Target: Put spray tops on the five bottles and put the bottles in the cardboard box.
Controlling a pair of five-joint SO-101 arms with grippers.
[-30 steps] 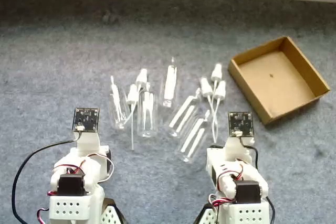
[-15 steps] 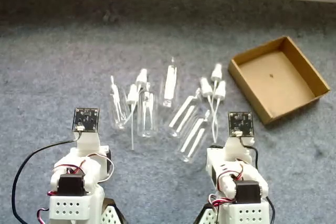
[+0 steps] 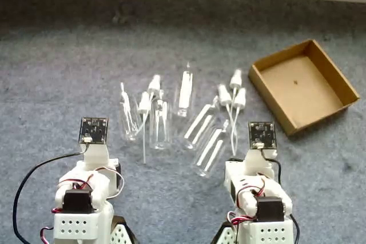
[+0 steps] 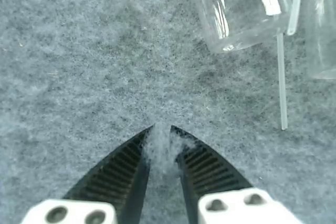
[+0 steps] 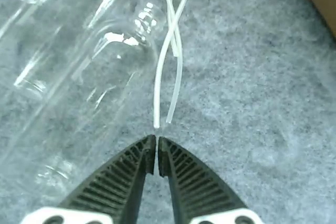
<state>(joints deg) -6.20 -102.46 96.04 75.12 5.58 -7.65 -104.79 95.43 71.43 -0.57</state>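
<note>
Left claw [image 4: 162, 128]: fingers drawn almost together, only a thin slit between the tips, pinching nothing. It hangs low over the grey-covered table [image 4: 79, 66]. Just far of it lies the base of a clear bottle [image 4: 241, 9], with a thin white dip tube [image 4: 282, 77] beside it on the right.

Right claw [image 5: 156, 139]: fingers pressed together, holding nothing. Two crossed dip tubes [image 5: 168, 61] end just beyond its tips. A clear bottle [image 5: 105, 61] lies on its side just to the left.

High view: five uncapped bottles [image 3: 185, 92] lie on the table in a loose group far of the two arms. The white spray tops [image 3: 236, 77] lie loose among them. The cardboard box [image 3: 297, 84] sits open at far right, apart from the bottles.
</note>
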